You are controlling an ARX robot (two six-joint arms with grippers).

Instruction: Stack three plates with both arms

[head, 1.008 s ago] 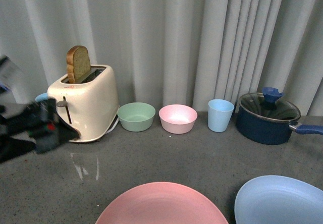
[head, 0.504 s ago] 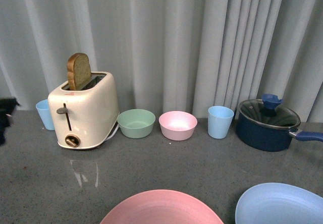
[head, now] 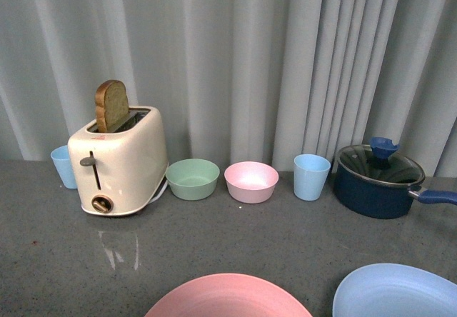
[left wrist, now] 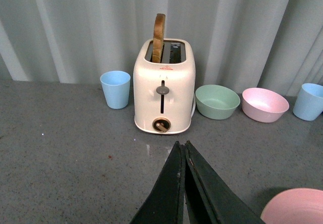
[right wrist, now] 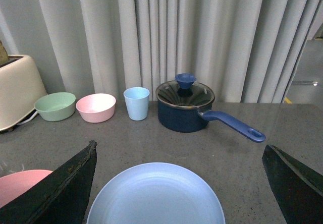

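toaster (head: 118, 163) holds one bread slice (head: 112, 106), upright in a slot. green bowl (head: 192, 179) and pink bowl (head: 250, 181) sit side by side to its right, insides bare. pot (head: 378, 181) has its glass lid on, contents can't tell. counts: two bowls, two blue cups (left cup (head: 63, 165) beside the toaster, right cup (head: 312, 176) between pink bowl and pot), one pot, two plates in view. pink plate (head: 228, 299) is at the near edge of the surface (head: 285, 238), light blue plate (head: 396, 292) to its right, apart, unstacked. left claw (left wrist: 182, 183) is pressed together, gripping nothing. right claw (right wrist: 179, 183) is spread wide, with the light blue plate showing between its fingers.
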